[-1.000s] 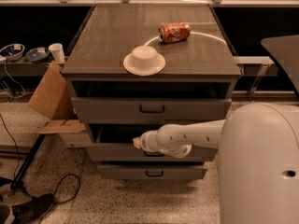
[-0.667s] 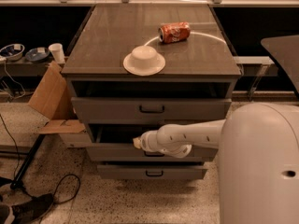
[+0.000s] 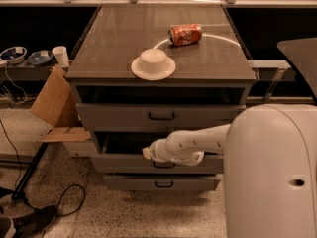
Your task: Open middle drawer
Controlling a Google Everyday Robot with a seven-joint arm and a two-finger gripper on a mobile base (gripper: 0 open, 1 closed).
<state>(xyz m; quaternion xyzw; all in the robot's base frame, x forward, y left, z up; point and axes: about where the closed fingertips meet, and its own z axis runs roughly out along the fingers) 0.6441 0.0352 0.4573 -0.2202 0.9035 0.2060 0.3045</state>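
The gripper (image 3: 147, 152) sits at the upper edge of the middle drawer (image 3: 119, 163), just left of centre. Whether it is spread or closed I cannot tell, since its tip is a pale blur against the grey front. The drawer's small black handle (image 3: 163, 165) lies close by at about 4 o'clock from the gripper, half covered by the wrist. The white arm (image 3: 198, 142) runs off toward 3 o'clock into the robot's body (image 3: 272, 172). This drawer is the 2nd of 3 fronts, with the top drawer (image 3: 114, 117) at 12 o'clock and the bottom drawer (image 3: 129, 182) at 6 o'clock. A dark gap above its front suggests it is already partly out, so the pull looks under way rather than finished. The next move probably calls for a straight draw toward 6 o'clock, keeping contact with the front. On the cabinet top (image 3: 109, 48) stand a white bowl (image 3: 153, 61) and, at 1 o'clock from it, a tipped soda can (image 3: 185, 34).
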